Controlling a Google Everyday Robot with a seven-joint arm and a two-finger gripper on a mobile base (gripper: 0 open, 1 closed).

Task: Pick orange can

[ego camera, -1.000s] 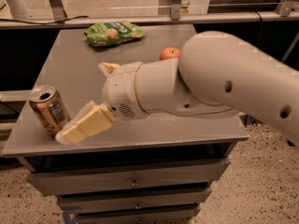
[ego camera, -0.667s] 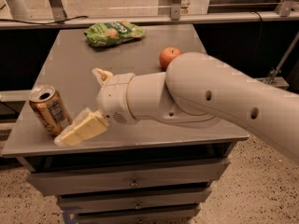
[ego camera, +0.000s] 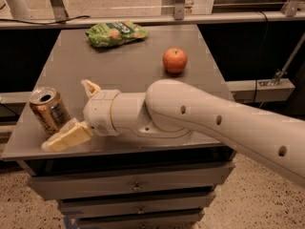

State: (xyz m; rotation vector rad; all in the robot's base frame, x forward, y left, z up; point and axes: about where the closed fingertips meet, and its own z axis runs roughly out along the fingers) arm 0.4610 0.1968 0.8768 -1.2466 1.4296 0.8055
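— Where is the orange can [ego camera: 49,109]?
— Upright at the front-left corner of the grey table [ego camera: 128,66].
— And the gripper [ego camera: 66,113]?
— Low, just right of the can, spread wide and holding nothing. Its near finger [ego camera: 66,137] lies by the can's base; I cannot tell if it touches.
— Anything else?
— A red apple [ego camera: 175,60] and a green snack bag [ego camera: 116,34], well behind.

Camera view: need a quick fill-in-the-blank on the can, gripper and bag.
1. The can stands ___ near the table's edge.
2. The gripper is right beside the can, its jaws ___.
3. The bag at the far end of the table is ___ in colour.
Missing words: upright; open; green.
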